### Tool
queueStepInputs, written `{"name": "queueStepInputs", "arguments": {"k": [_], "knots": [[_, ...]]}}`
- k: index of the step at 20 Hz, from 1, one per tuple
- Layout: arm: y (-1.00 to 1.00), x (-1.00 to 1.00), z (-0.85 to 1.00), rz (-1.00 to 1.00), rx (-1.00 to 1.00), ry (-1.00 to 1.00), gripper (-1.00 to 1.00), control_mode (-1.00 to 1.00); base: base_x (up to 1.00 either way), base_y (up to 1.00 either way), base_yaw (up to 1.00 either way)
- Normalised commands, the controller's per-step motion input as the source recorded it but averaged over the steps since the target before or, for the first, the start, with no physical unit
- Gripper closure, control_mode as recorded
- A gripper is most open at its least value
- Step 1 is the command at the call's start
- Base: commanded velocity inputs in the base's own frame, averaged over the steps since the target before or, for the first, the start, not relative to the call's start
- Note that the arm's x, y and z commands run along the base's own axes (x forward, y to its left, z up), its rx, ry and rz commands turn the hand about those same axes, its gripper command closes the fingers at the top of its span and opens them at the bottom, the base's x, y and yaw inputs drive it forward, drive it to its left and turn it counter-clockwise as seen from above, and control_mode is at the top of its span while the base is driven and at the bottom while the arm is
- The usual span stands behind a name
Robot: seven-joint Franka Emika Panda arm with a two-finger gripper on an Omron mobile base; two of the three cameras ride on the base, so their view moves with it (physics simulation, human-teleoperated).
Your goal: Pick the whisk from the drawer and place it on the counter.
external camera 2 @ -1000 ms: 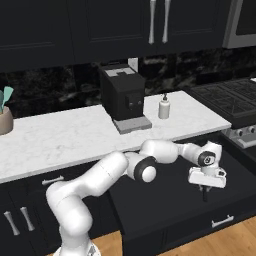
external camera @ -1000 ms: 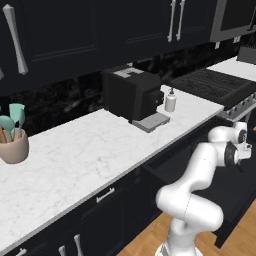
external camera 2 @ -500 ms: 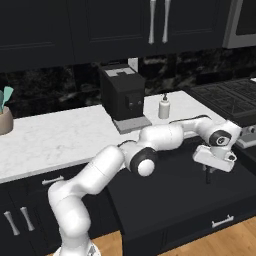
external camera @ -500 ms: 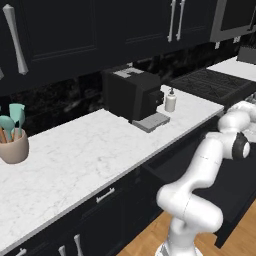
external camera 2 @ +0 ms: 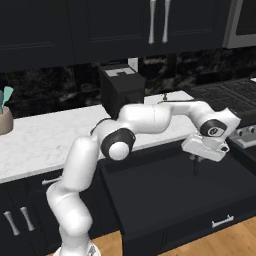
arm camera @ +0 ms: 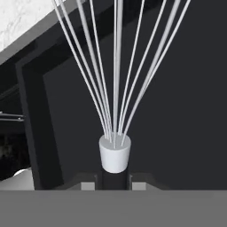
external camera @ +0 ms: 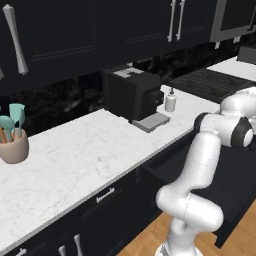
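One whisk [arm camera: 115, 88], pinched by its black handle between the gripper [external camera 2: 196, 161] fingers, wire head pointing out crosswise to them. Held above the open drawer [external camera 2: 165, 200], near its right edge, just below the counter [external camera 2: 45, 135] front edge.

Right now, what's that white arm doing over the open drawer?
The arm's end effector is shut on a whisk, gripping its black handle so the wire head points out crosswise to the fingers. It hangs above the open black drawer, not yet over the white marble counter where the whisk should go.
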Motion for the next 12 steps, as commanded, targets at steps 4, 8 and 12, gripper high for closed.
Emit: {"name": "queueStepInputs", "arguments": {"k": [4,8,12], "knots": [[1.0,-0.39,0.28,0.06,-0.09,-0.16,1.0,-1.0,0.0,0.0,0.0],[1.0,-0.55,0.08,0.05,-0.17,-0.11,1.0,-1.0,0.0,0.0,0.0],[1.0,-0.6,0.04,0.0,-0.22,-0.03,1.0,-1.0,0.0,0.0,0.0]]}}
